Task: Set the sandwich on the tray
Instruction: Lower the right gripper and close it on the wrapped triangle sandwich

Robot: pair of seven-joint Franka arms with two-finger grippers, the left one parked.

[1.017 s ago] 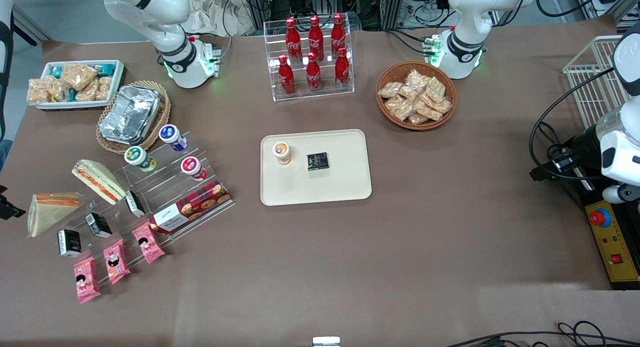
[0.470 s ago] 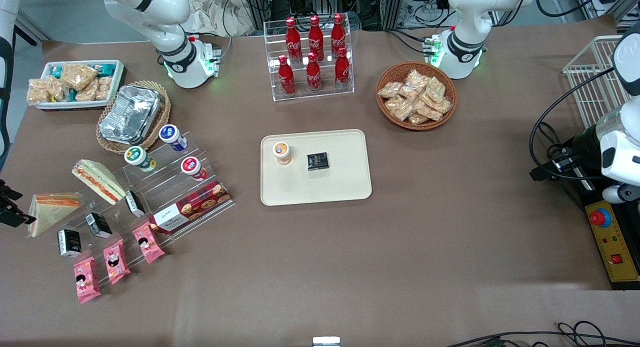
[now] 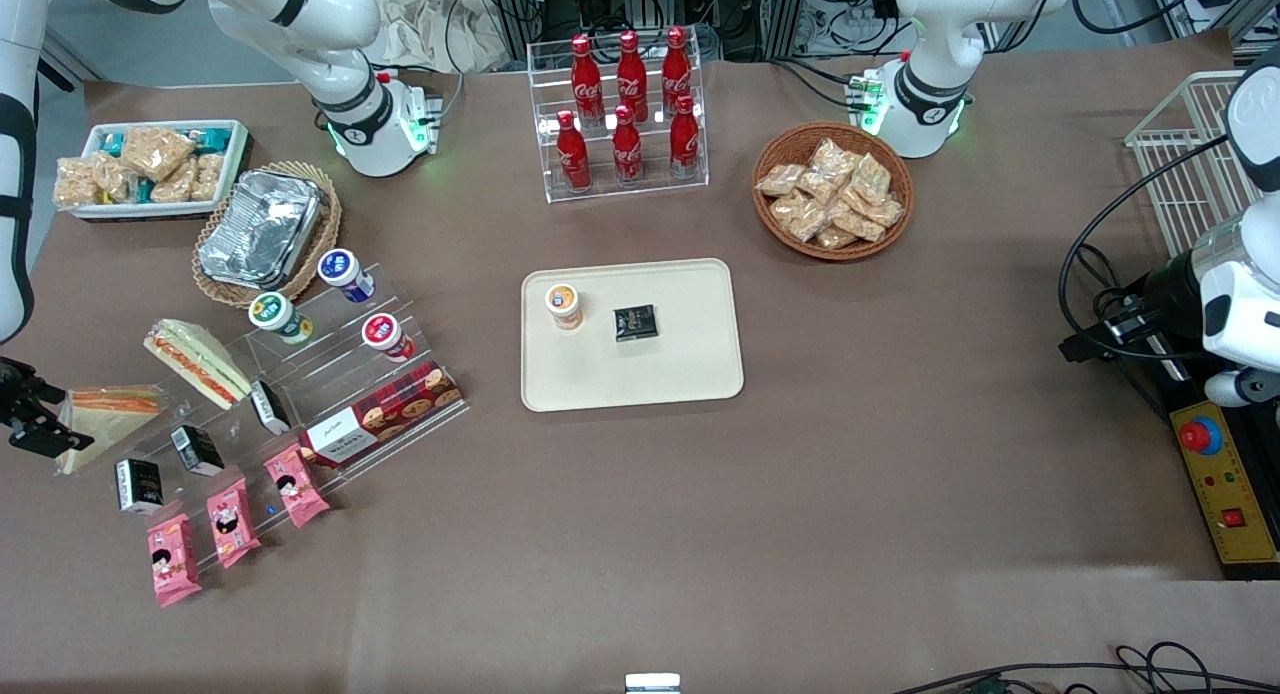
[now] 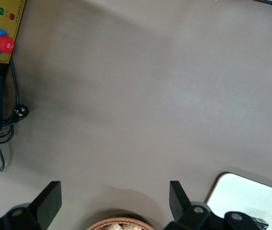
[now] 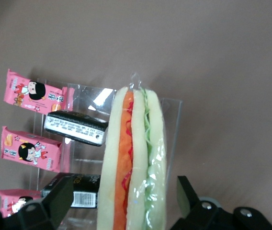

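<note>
clear-wrapped triangular sandwich wedge with broad white bread face and orange-red and green filling stripe [image 3: 105, 419] [image 5: 135, 163]: lies on the clear acrylic stepped display stand [image 3: 300, 374], at the working arm's end of the brown table [image 3: 850, 494]. not on the tray.

black two-finger gripper of the right arm [image 3: 35, 424] [image 5: 124, 199]: still high over the sandwich at the table's edge. fingers spread wide, one on each side of the wedge, not pressing it; the wrist view shows gaps between the fingers [image 5: 57, 199] and the wrap.

large flat cream-beige plastic tray with rounded corners [image 3: 690, 354]: mid-table, well apart from the sandwich. holds a small orange-lidded cup [image 3: 563, 305] and a small black square packet [image 3: 635, 322], side by side.

second wrapped sandwich wedge with speckled red-and-yellow filling side [image 3: 195, 362]: on the same stand, just beside the first, farther from the front camera.

pink snack packets with a cartoon face [image 3: 225, 519] [image 5: 28, 93]: three in a row on the stand's lowest step, nearest the front camera.

small black boxes with white labels [image 3: 140, 484] [image 5: 76, 128]: on the stand between the sandwich and the pink packets.

crinkled silver foil container [image 3: 262, 228]: in a wicker basket, farther from the front camera than the stand.
</note>
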